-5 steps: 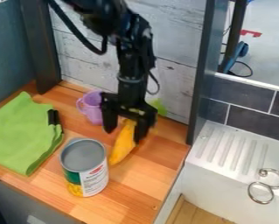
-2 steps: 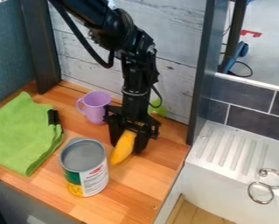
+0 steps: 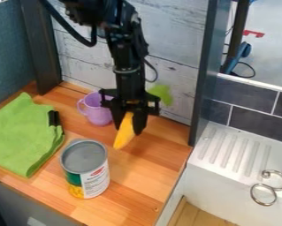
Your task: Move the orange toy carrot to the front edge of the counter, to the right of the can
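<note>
the claw (image 3: 128, 129) is closed around a yellow-orange tapering object (image 3: 124, 136), one finger on each side, parted by about the object's own thickness. the grip covers its upper part. the arm (image 3: 125, 57) enters at the top edge, bends at a joint there and drops almost straight down, with the claw pointing downward near the back of the wooden counter (image 3: 134, 181). a black cable (image 3: 75, 35) loops beside the arm on the left.

the long axis of the yellow-orange tapering object is steep, its narrower lower end aimed down and slightly left, toward the near side of the counter. whether that end touches the wood i cannot tell. a leafy-looking green patch (image 3: 161, 93) sticks out behind the claw on the right; where it joins anything is hidden.

just left of the claw and partly behind it is a purple mug (image 3: 97, 112), its handle to the left. nearer the front, an upright metal can (image 3: 85, 170) with a white, green and yellow label stands left of the object's lower end. a green cloth (image 3: 22, 134) lies at far left, with a black strip (image 3: 54, 120) at its right edge. at right is a ribbed white drainboard (image 3: 234, 152) with metal rings (image 3: 267, 194).
</note>
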`<action>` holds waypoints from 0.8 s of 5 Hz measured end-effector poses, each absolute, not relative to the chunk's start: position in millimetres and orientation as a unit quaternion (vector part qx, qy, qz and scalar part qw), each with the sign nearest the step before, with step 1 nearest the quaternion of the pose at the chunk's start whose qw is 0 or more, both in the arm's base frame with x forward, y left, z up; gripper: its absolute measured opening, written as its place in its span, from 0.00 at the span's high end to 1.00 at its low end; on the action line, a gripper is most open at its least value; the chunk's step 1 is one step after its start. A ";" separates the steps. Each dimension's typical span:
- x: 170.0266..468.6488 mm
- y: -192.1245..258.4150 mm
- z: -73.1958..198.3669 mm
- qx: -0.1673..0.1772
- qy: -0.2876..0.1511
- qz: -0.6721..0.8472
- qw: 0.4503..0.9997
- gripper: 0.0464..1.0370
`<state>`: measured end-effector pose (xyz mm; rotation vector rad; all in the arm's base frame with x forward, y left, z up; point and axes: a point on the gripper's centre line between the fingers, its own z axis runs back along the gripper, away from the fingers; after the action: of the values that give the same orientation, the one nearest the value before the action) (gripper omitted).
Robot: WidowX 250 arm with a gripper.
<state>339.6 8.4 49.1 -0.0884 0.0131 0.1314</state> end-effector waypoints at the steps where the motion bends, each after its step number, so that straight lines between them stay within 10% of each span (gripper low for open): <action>1: 335.1 -1.0 68.6 -0.074 -0.029 0.055 0.995 0.59; 4: 247.5 -62.5 69.1 -0.093 0.022 -0.009 0.995 0.59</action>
<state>247.5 -62.5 69.1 -0.1873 0.0450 -0.0171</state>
